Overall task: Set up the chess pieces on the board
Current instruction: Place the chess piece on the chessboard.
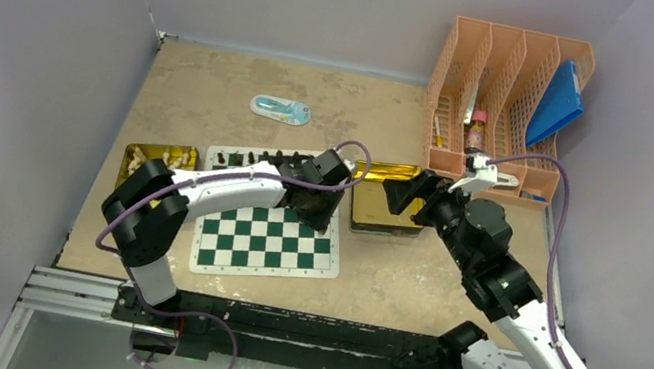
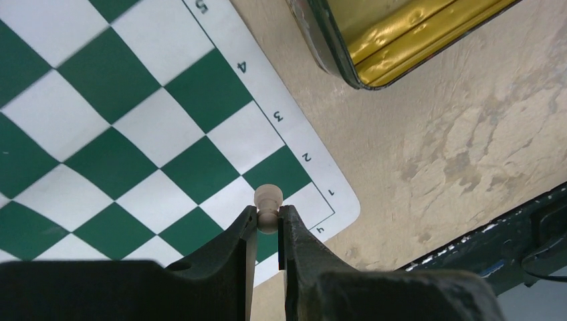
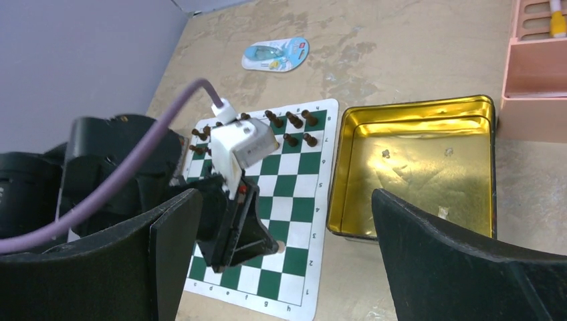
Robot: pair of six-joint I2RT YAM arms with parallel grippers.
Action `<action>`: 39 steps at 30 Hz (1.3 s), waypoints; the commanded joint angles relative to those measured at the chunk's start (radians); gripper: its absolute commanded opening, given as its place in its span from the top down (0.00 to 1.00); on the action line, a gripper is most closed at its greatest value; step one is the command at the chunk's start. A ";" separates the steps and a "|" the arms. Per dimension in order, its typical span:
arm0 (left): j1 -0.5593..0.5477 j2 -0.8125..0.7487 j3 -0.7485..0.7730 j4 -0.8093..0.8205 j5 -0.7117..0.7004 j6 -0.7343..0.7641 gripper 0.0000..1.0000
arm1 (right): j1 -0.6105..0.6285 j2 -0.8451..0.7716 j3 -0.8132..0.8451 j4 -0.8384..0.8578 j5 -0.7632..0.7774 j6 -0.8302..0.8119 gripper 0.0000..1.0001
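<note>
Several cream pieces point(image 1: 156, 154) lie heaped in the left tray point(image 1: 124, 171), just beside the board point(image 1: 267, 240). On the board we see dark pieces point(image 3: 291, 130) lined along its two far rows, though we cannot count whether all are placed. The near rows look bare. Over the board's near right corner, the left gripper point(image 2: 268, 217) has its fingers pinched on a cream pawn point(image 2: 268, 200), its base poking out past the tips. It does not touch a square yet. Right of the board, the right tray point(image 3: 414, 107) holds nothing we can see. The right gripper point(image 3: 284, 227) hangs above that tray with jaws spread wide and nothing between them. We judge the dark side largely done and the cream side barely begun, with nearly all of it yet to move across.
</note>
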 commanded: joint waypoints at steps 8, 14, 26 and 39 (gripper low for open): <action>-0.055 0.016 -0.090 0.159 0.022 -0.031 0.84 | -0.002 -0.062 0.015 0.009 0.059 -0.018 0.01; -0.078 0.071 -0.075 0.133 -0.011 -0.043 0.84 | -0.001 -0.078 0.012 0.009 0.065 -0.018 0.01; -0.081 0.098 -0.056 0.116 -0.047 -0.043 0.79 | -0.002 -0.080 0.003 0.008 0.067 -0.021 0.01; -0.088 0.057 -0.030 0.097 -0.045 -0.056 0.60 | -0.003 -0.080 -0.003 0.015 0.059 -0.025 0.01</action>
